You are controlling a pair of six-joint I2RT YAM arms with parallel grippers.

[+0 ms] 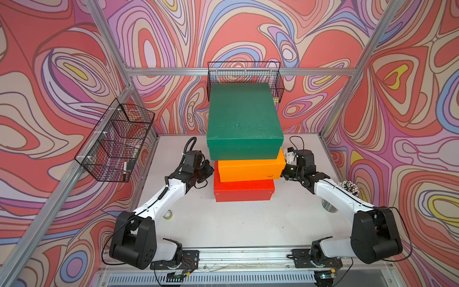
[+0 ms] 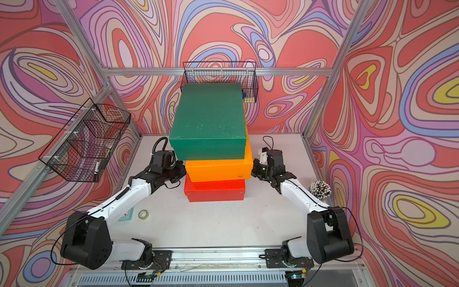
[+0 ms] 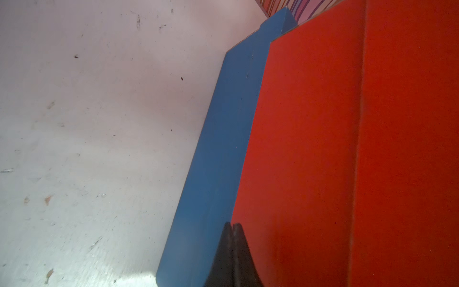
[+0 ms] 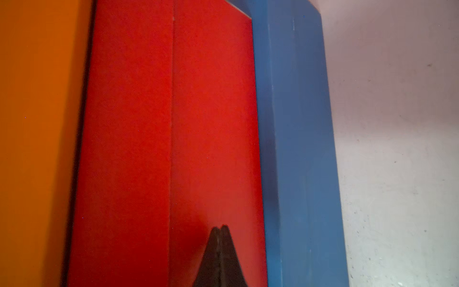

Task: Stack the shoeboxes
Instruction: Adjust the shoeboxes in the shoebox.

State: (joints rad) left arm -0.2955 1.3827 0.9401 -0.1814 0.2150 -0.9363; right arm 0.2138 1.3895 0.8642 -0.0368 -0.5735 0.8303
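The tabletop (image 1: pixel 236 223) is white and flat, and the wrist views show it scuffed with small dark specks and brownish marks (image 3: pixel 87 124). A blue shoebox (image 3: pixel 223 149) lies flat on it in the middle, its long side wall meeting the surface; only the wrist views show it (image 4: pixel 298 149). Near the left side lies a small roll of yellowish tape (image 2: pixel 143 214), with a teal-edged card (image 2: pixel 126 214) just left of it. At the right edge stands a metal cup (image 1: pixel 329 206) holding white-tipped sticks (image 1: pixel 349 188).
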